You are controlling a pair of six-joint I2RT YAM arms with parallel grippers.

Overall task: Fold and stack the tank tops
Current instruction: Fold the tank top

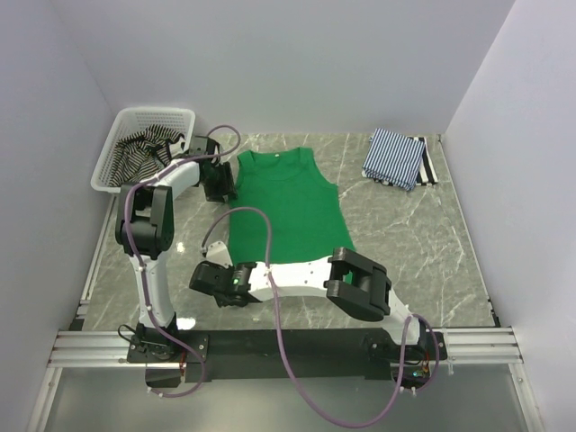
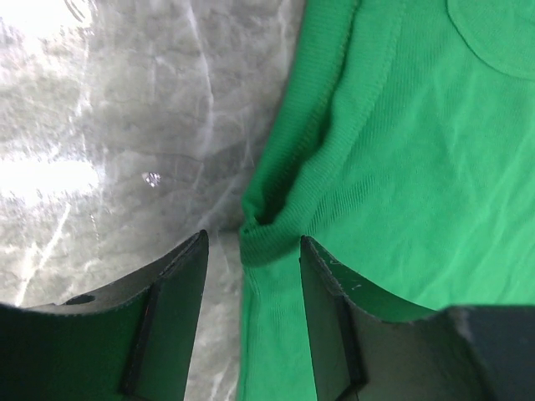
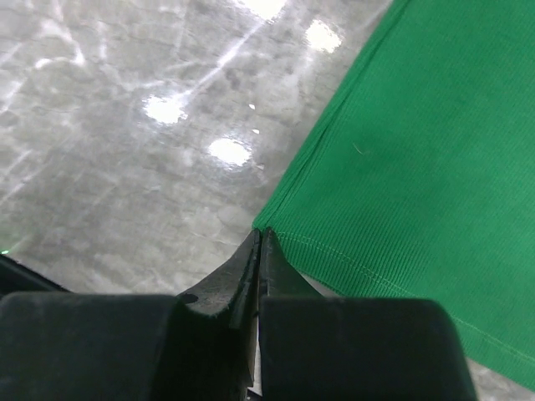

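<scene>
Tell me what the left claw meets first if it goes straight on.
The left claw would likely meet the green tank top first: its bunched edge lies between the open fingers, marble table beside it. Depth is unclear.

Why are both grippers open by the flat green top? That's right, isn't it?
Not quite. Only the left gripper is open, astride the green top's edge. The right gripper is shut on the top's corner, as the right wrist view shows. The top does lie flat.
</scene>
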